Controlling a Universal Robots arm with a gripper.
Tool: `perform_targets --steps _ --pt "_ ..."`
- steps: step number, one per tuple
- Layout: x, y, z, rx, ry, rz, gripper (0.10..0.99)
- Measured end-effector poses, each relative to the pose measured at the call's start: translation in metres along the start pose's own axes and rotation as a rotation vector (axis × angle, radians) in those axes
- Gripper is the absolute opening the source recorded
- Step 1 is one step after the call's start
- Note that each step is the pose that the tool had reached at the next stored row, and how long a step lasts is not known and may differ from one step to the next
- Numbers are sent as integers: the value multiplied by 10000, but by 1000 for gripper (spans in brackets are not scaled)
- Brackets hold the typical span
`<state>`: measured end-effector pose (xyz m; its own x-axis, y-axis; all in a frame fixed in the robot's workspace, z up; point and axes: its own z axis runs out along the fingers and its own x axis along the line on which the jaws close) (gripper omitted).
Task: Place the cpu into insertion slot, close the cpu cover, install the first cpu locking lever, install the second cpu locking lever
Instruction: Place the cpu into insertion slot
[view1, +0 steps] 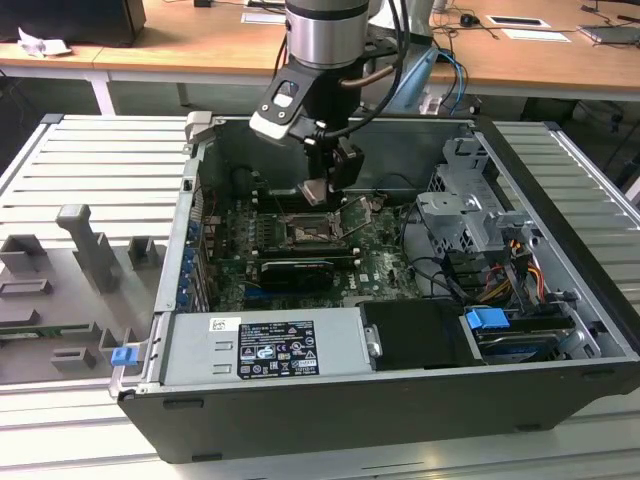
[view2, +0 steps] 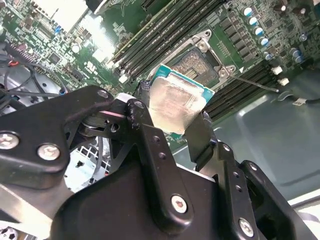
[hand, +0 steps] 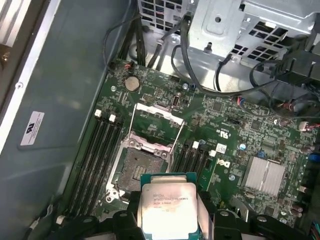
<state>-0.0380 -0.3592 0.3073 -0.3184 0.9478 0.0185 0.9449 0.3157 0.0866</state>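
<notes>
My gripper (view1: 325, 188) hangs inside the open computer case, shut on the cpu (view1: 316, 191), a flat square chip with a pale metal face. In both wrist views the cpu (view2: 175, 105) (hand: 167, 210) sits clamped between the two black fingers (view2: 145, 132). It hovers above the insertion slot (view1: 305, 233) (hand: 137, 170) (view2: 200, 62) and a little to one side of it. The dark square socket lies uncovered on the green board. The cpu cover (hand: 157, 117) stands flipped open at the slot's right edge. A thin locking lever (view2: 255, 82) juts out beside the socket.
Long black memory slots (hand: 97, 160) flank the socket. A black card (view1: 290, 272) lies in front of it, a labelled power supply (view1: 260, 345) nearer still. A metal drive cage (view1: 470, 215) and cables (view1: 520, 270) fill the exterior view's right. Grey fixtures (view1: 90, 250) stand outside on the left.
</notes>
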Motion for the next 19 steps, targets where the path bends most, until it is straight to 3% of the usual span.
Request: perform_targets --steps 7,14,19 --pt "-1 -6 81 -30 -138 1582 529" --pt "-2 -12 145 -73 -340 3907 529" --pt "-3 -12 161 -88 -410 4717 529"
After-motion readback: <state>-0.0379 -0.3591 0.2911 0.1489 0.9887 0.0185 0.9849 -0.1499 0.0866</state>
